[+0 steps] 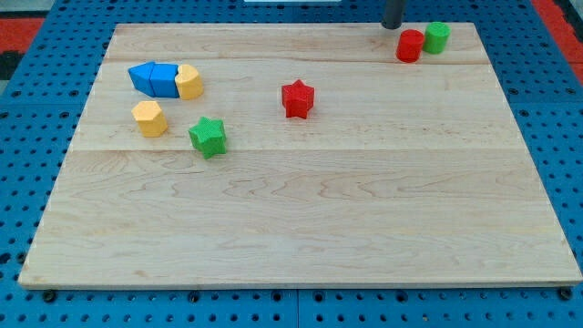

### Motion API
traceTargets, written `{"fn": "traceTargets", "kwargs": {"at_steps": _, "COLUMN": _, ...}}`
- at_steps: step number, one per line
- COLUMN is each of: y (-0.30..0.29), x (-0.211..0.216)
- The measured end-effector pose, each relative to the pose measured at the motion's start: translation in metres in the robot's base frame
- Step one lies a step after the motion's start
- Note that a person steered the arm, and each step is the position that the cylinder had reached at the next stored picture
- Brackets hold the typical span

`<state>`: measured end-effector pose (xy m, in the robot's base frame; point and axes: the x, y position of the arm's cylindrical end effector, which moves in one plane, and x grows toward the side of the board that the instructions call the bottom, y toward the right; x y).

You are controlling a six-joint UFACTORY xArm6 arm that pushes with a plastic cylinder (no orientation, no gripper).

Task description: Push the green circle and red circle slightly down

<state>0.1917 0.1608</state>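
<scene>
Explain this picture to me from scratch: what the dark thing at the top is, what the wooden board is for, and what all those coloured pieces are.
This is a single camera view of a wooden board on a blue pegboard. The dark thing is the lower end of a robot arm's rod; my tip slides across the board and pushes blocks. It holds nothing. It sits at the view's top, just up-left of the red circle, which touches the green circle. Those two are to be nudged down. Near the middle lies a red star. On the view's left are a blue block touching a yellow block, a yellow hexagon and a green star.
</scene>
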Motion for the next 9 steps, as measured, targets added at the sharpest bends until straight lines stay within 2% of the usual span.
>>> {"fn": "traceTargets", "kwargs": {"at_steps": 5, "y": 0.043, "x": 0.0}}
{"fn": "traceTargets", "kwargs": {"at_steps": 7, "y": 0.183, "x": 0.0}}
{"fn": "traceTargets", "kwargs": {"at_steps": 9, "y": 0.179, "x": 0.006}}
